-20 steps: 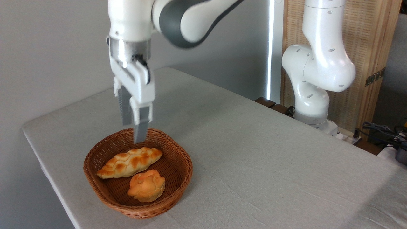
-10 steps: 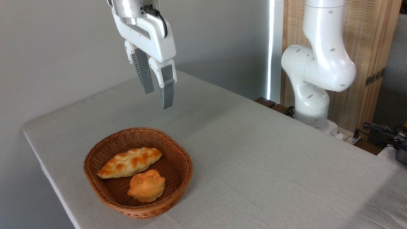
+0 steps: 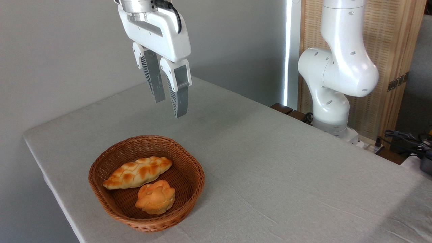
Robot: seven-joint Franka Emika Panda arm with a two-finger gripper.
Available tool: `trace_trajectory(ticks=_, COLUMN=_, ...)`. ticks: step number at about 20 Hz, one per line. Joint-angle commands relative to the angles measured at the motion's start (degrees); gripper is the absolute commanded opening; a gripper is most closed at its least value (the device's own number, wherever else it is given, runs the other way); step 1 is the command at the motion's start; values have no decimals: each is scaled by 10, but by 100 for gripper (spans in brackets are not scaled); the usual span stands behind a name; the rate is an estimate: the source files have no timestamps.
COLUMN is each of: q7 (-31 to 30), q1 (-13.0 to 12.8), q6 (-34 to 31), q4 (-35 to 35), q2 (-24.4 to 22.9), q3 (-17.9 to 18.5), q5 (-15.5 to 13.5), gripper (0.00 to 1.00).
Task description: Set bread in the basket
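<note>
We are holding our gripper (image 3: 170,108) fully open and empty, hanging above the table (image 3: 270,162). The bread (image 3: 137,172) is lying inside the basket (image 3: 189,163), its long axis running lower-left to upper-right, beside a round bun (image 3: 155,197).

A small round knotted bun (image 3: 155,201), orange and browned, sits toward the front left of the grey cloth-covered surface (image 3: 270,168). Behind the surface stands a slatted wooden screen (image 3: 388,50) beside a plain grey wall (image 3: 60,50). Dark cables (image 3: 405,138) lie at the far right.
</note>
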Motion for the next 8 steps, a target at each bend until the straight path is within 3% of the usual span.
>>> trace_trajectory(ticks=1, q7=11, q1=-1, q6=1, q4=13, q2=7, q3=4, q5=7, gripper=100)
trace_trajectory(ticks=8, q7=11, q1=3, q6=13, q4=8, q2=7, q3=4, q5=7, gripper=100)
